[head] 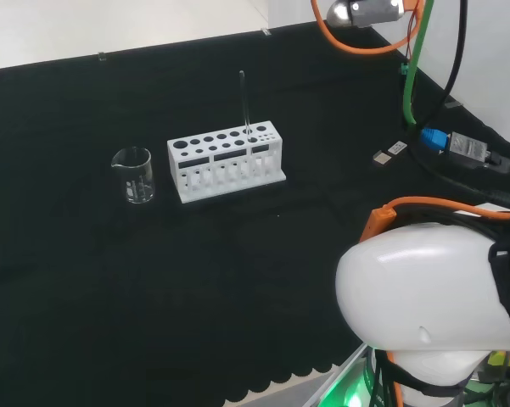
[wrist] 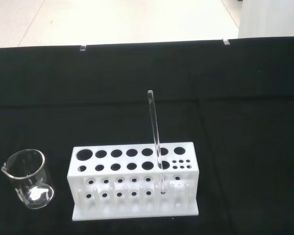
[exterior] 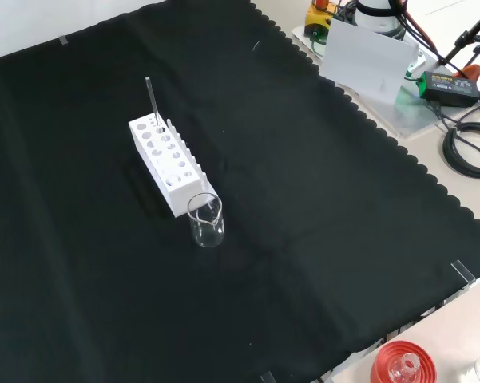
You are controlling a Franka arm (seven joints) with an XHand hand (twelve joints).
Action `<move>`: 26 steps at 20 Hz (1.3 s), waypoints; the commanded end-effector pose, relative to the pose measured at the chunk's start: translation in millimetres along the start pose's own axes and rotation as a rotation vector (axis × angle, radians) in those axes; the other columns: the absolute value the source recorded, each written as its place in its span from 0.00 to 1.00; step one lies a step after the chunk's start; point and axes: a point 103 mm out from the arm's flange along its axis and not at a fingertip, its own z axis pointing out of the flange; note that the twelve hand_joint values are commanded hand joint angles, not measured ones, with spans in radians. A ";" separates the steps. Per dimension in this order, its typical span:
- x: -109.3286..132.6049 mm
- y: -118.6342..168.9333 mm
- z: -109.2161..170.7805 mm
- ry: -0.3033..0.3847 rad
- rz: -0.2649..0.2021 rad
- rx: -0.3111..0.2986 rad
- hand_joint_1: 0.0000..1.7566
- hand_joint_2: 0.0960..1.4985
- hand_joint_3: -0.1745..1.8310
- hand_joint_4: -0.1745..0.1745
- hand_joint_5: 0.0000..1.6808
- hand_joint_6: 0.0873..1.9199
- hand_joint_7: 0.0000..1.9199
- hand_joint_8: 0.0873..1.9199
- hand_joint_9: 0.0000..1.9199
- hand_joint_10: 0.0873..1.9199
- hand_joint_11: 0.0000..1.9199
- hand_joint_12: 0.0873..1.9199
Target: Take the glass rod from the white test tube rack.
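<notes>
A white test tube rack (head: 226,164) (exterior: 166,163) (wrist: 134,181) stands on the black cloth. A thin clear glass rod (head: 244,106) (exterior: 152,102) (wrist: 155,134) stands nearly upright in one of the rack's holes, near its right end in the head view and its far end in the front view. All the other holes look empty. In the wrist view the rack and rod lie some way ahead of the camera, with bare cloth between.
A small clear glass beaker (head: 134,175) (exterior: 206,220) (wrist: 29,179) stands just left of the rack in the head view. The arm's white link (head: 433,288) is at the lower right there. Cables and small boxes (head: 458,148) lie at the right. A red ribbed stand (exterior: 402,365) sits off the cloth.
</notes>
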 end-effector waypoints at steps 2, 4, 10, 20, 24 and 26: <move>-46.2 -39.8 -46.2 -0.004 0.130 -0.044 0.37 0.48 0.28 0.50 0.08 0.04 0.09 0.22 0.25 0.09 0.07 0.68; -47.2 -40.8 -47.0 -0.005 0.134 -0.047 0.34 0.49 0.25 0.54 0.05 0.00 0.02 0.26 0.12 0.29 0.02 0.73; -47.3 -40.6 -47.1 -0.004 0.137 -0.049 0.34 0.49 0.24 0.54 0.06 0.00 0.00 0.32 0.06 0.47 0.00 0.76; -52.1 -25.8 -51.0 0.010 0.117 -0.044 0.33 0.49 0.24 0.54 0.07 0.00 0.01 0.35 0.10 0.48 0.00 0.80; -50.6 -18.8 -52.9 0.012 0.109 -0.048 0.33 0.49 0.24 0.53 0.08 0.00 0.02 0.36 0.10 0.48 0.00 0.81; -50.8 -13.5 -53.6 0.010 0.107 -0.043 0.33 0.49 0.24 0.53 0.08 0.00 0.03 0.36 0.11 0.48 0.02 0.81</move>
